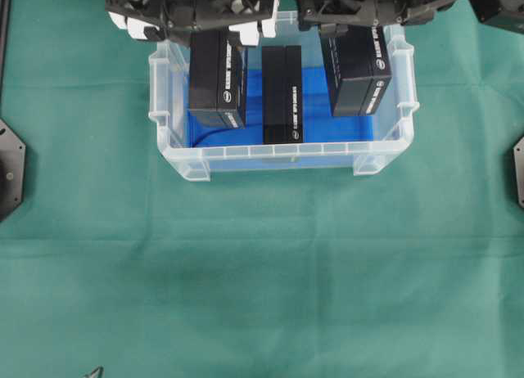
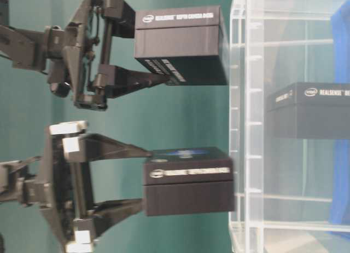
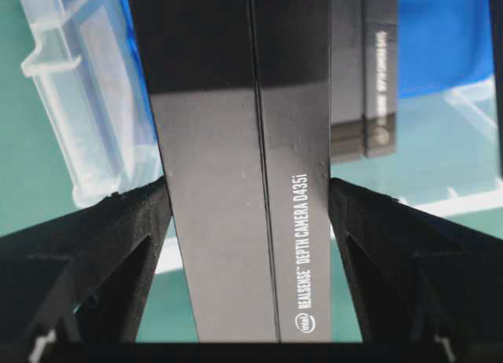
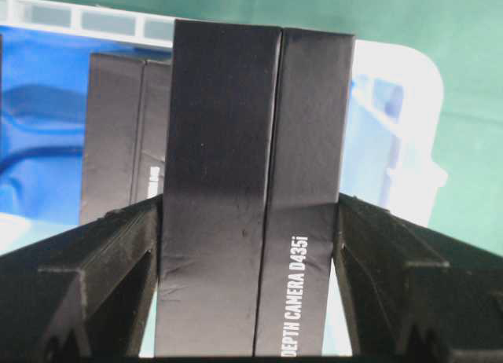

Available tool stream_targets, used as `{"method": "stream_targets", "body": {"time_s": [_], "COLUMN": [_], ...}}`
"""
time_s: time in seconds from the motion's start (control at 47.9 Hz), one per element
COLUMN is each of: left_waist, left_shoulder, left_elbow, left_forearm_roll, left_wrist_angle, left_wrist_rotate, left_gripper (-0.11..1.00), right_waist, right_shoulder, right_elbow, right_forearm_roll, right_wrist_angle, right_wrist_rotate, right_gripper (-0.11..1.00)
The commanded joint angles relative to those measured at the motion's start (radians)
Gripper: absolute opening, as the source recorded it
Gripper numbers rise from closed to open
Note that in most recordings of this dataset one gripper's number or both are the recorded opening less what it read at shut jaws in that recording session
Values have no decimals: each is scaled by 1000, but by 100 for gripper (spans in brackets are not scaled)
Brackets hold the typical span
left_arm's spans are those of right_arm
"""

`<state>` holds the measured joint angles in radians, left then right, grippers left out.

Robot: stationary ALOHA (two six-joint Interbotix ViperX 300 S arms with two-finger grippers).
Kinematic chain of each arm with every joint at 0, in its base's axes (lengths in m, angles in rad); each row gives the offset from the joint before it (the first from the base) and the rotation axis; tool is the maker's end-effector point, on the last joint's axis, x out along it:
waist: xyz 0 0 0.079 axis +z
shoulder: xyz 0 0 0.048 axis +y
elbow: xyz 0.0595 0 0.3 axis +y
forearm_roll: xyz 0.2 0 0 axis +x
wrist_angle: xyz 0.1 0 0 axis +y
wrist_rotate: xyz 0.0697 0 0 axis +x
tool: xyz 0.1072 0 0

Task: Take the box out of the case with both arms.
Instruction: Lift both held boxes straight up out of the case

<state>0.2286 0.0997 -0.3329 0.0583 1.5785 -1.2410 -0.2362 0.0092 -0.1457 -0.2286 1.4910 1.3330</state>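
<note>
The left gripper (image 3: 250,261), the one with white parts, clamps a black box (image 3: 236,182) between both fingers (image 3: 102,245). The right gripper (image 4: 250,269), all black, clamps a second black box (image 4: 251,190) in the same manner. In the table-level view both boxes hang clear of the case (image 2: 246,127), beyond its rim. A third box (image 1: 282,93) sits inside the case on the blue lining (image 1: 327,124), between the two grippers and below them. The case rests on the green cloth (image 1: 262,272).
</note>
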Motion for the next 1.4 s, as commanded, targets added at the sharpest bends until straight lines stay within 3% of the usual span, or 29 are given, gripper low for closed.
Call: {"method": "stream_targets", "body": {"time_s": [0.0,0.23,1.378], "left_waist": [2,2,5], "left_shoulder": [-38,-32,-37], "left_elbow": [-67,-132,-135], "left_forearm_roll": [5,5,2], "left_wrist_angle": [23,72,110], "left_wrist_rotate": [2,5,6], "left_gripper": [64,64,64], "right_waist": [2,11,35], "right_shoulder": [-40,-40,-40], "right_elbow": [-48,-92,-120], "right_forearm_roll": [-5,-6,-6], "right_wrist_angle": [20,41,80], "right_wrist_rotate": [-8,-9,-9], "right_gripper": [67,67,67]}}
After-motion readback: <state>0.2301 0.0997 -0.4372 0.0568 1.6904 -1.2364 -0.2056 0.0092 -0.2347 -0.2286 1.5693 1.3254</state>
